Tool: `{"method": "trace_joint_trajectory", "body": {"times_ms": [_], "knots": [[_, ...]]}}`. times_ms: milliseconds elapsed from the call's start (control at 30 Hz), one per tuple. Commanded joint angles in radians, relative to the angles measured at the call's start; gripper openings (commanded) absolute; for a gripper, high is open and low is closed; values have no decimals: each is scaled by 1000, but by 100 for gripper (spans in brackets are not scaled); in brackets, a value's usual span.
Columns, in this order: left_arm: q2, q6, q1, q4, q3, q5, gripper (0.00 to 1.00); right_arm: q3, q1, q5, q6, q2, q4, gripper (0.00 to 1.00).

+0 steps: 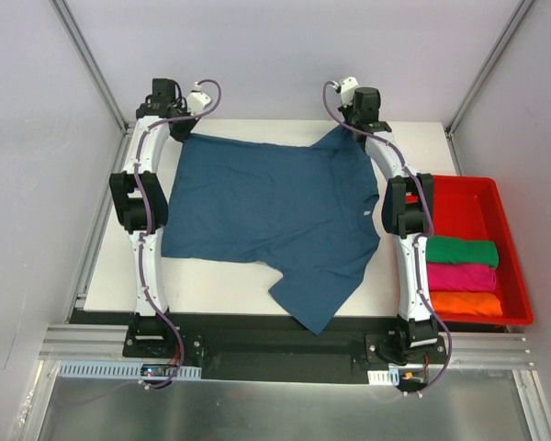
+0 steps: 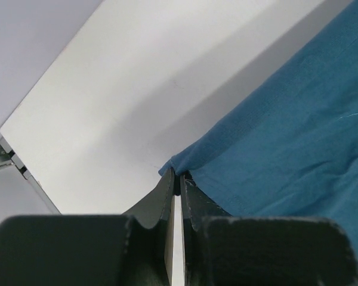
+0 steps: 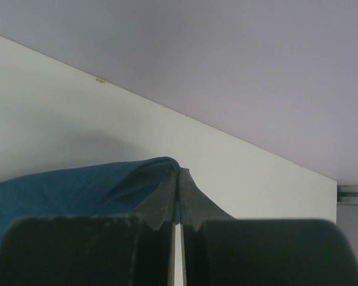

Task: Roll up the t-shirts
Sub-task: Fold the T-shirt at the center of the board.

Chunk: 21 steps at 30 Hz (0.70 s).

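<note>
1. Left gripper (image 2: 178, 179) has its jaws pressed together on a corner of the dark teal t-shirt (image 1: 266, 207), near the far-left corner of the table (image 1: 220, 287). The cloth rises a little off the surface at that pinch.
2. The right gripper (image 3: 179, 174) is likewise clamped on teal cloth. It holds a raised fold at the shirt's far sleeve, close to the table's far edge and toward its right side.
3. The two far points are probably held at once to pull the shirt taut and lay it flat, so that it can be rolled evenly.
4. From both grips the shirt spreads toward the near edge and covers most of the table's middle. Its neck label (image 1: 364, 213) faces the right edge, and one sleeve reaches the near edge and hangs slightly over it.
5. Beside the table's right edge stands a red tray (image 1: 482, 184) holding three rolled shirts, the green roll (image 1: 461, 251), the magenta roll (image 1: 461, 277) and the orange roll (image 1: 464, 303). They lie side by side and touching, well apart from both grippers. By that, the teal shirt appears to be the last one left to roll.
</note>
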Motion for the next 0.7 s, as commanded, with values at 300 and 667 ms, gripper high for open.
{"method": "trace_joint_trajectory", "body": {"times_ms": [300,667], "knots": [[-176,77,14,13,-202,51,0,-177,27,-24,107,-295,-174,1],[-178,298,25,13,-222,102,0,-270,80,-5,229,-438,-363,1]]}}
